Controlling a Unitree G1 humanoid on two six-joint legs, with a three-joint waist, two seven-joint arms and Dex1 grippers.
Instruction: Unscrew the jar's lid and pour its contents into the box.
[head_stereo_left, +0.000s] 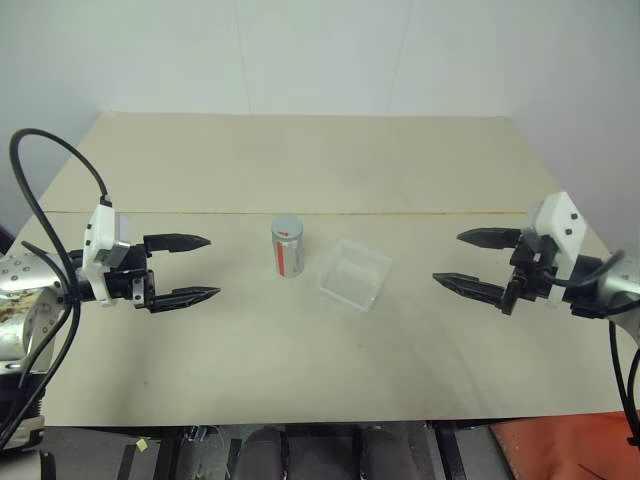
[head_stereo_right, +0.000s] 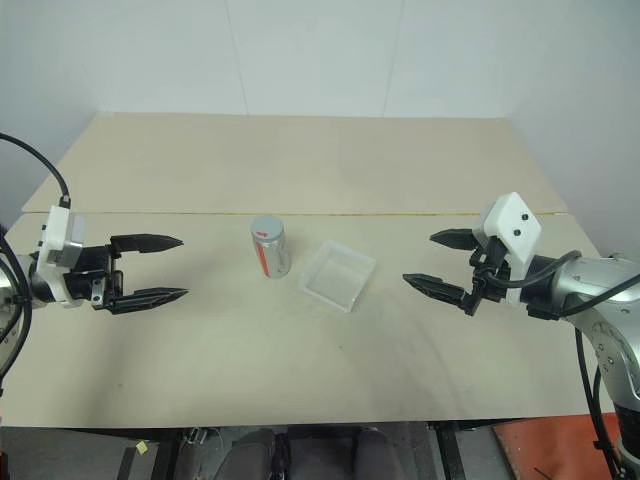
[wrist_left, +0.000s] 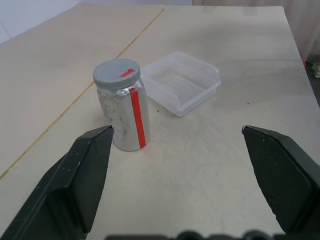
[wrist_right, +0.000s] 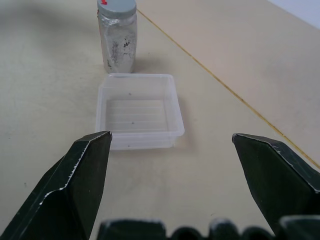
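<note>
The jar stands upright near the middle of the table, with a white and red label and its grey lid screwed on. Just to its right lies the clear square box, with nothing in it. The contents are hidden behind the label. My left gripper hovers open to the left of the jar, pointing at it, with nothing between its fingers. My right gripper hovers open to the right of the box, pointing toward it. The left wrist view shows the jar with the box behind it.
The beige table has a seam line running across it behind the jar. A white wall rises behind the table's far edge. A red patch of floor lies beyond the table's near right corner.
</note>
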